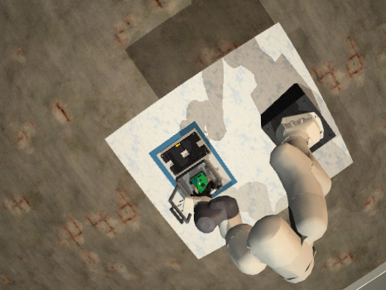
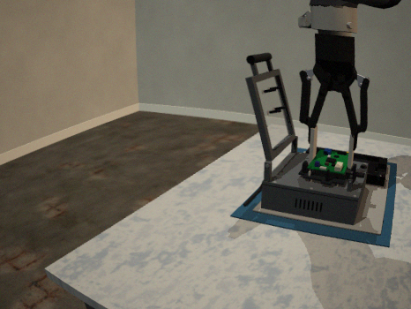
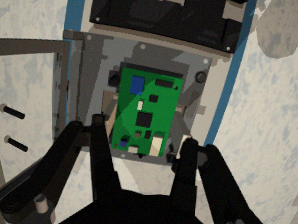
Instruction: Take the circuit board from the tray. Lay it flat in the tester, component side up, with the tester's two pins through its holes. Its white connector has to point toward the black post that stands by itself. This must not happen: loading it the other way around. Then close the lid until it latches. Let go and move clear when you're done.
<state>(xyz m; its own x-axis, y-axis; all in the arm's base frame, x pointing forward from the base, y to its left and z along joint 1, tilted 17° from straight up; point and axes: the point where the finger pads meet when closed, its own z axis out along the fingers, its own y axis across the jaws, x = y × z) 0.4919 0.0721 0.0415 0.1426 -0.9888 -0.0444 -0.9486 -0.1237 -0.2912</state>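
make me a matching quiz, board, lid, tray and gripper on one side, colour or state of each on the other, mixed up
1. circuit board
2. lid
3. tray
4. gripper

a. standing open
b. black, no board in it
c. closed on the board's edges
d. green, component side up

Pairs: 1-d, 2-a, 3-b, 4-c

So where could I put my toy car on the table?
On the bare tabletop in front of the tester, toward the near edge. Also between the blue mat and the arm's base. The mat itself is crowded: tester, tray, gripper.
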